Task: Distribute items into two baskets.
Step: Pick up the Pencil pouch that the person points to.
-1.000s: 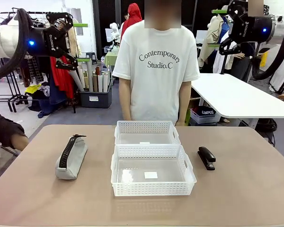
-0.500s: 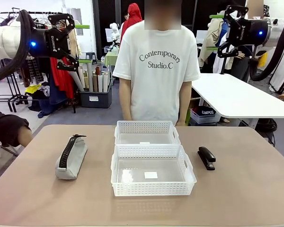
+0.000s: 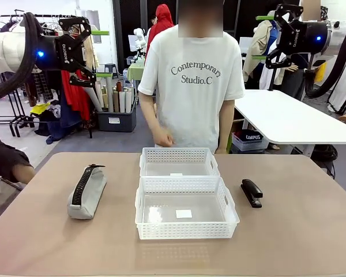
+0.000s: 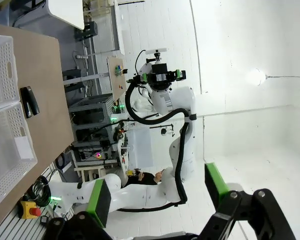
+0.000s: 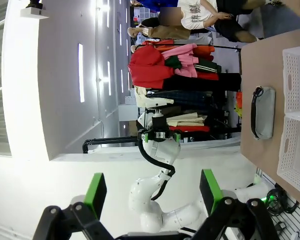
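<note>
Front view: left gripper point(image 3: 87, 52) and right gripper point(image 3: 274, 36), jaws spread, empty, high above the counter point(image 3: 300, 236). Grey fabric zip pouch point(image 3: 86, 193) lies near its left edge, small black stapler point(image 3: 251, 192) toward its right; two white lattice plastic baskets point(image 3: 187, 229) sit centred, touching.

Smooth light-brown tabletop point(image 3: 311, 231), person point(image 3: 190, 86) in white printed T-shirt stationed at its far edge, white rectangular side table point(image 3: 288, 118) placed behind right, dark grey plastic crate point(image 3: 116, 120) behind left
</note>
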Robot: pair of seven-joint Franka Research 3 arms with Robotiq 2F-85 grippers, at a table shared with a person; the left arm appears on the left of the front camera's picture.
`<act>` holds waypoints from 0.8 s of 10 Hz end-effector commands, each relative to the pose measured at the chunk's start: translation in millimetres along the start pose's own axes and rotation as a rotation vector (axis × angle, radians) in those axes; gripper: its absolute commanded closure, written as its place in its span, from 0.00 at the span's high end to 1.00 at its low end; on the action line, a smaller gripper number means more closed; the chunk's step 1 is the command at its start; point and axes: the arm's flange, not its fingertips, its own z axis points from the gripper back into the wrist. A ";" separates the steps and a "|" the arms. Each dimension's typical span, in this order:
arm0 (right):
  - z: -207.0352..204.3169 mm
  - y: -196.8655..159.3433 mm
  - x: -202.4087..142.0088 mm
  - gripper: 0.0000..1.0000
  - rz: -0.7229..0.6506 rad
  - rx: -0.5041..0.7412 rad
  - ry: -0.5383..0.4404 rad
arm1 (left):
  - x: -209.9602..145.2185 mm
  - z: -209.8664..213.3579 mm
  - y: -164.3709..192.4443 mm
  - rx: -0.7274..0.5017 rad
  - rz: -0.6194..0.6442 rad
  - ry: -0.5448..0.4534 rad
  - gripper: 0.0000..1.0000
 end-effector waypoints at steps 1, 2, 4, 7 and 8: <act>1.1 2.1 -2.6 1.00 0.001 0.006 -0.002 | -0.1 0.1 -0.8 0.000 -0.001 0.000 1.00; 1.1 2.1 -2.6 1.00 0.001 0.006 -0.002 | -0.1 0.1 -0.8 0.000 -0.001 0.000 1.00; 1.1 2.1 -2.6 1.00 0.001 0.006 -0.002 | -0.1 0.1 -0.8 0.000 -0.001 0.000 1.00; 1.1 2.1 -2.6 1.00 0.001 0.006 -0.002 | -0.1 0.1 -0.8 0.000 -0.001 0.000 1.00; 1.1 2.1 -2.6 1.00 0.001 0.006 -0.002 | -0.1 0.1 -0.8 0.000 -0.001 0.000 1.00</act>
